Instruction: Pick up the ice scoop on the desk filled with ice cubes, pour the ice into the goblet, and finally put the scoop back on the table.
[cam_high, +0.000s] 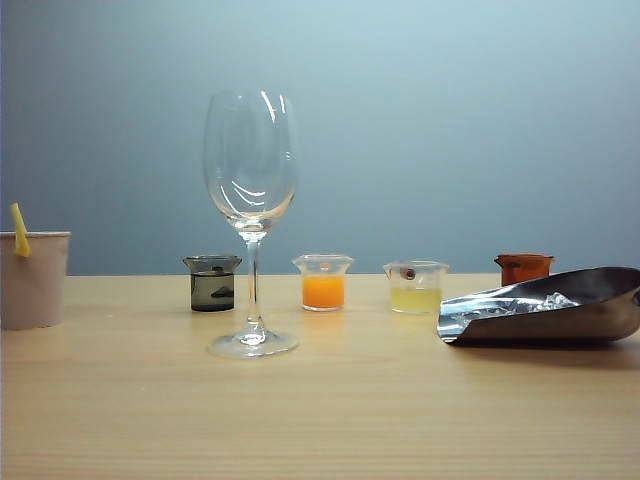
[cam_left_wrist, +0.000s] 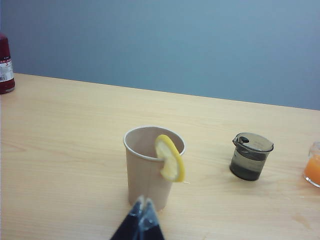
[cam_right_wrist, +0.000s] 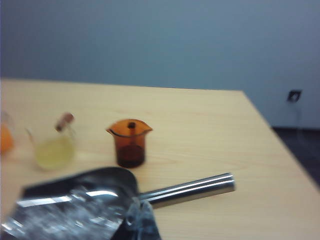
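- Illumination: even, soft and fairly bright in all three views; the grey-blue wall is lightest toward the upper right of the exterior view and darker at its left edge.
- Shadows: faint and diffuse. The ice scoop casts a thin dark band on the table directly beneath it.
- Glare: curved white highlights on the goblet bowl; bright streaks on the scoop's metal.
- Focus: exterior view acceptably sharp with mild grain. Left wrist view sharp on the paper cup. Right wrist view soft overall; the scoop and the ice cubes are blurred.
- Both grippers, left gripper and right gripper, appear as dark, out-of-focus tips.
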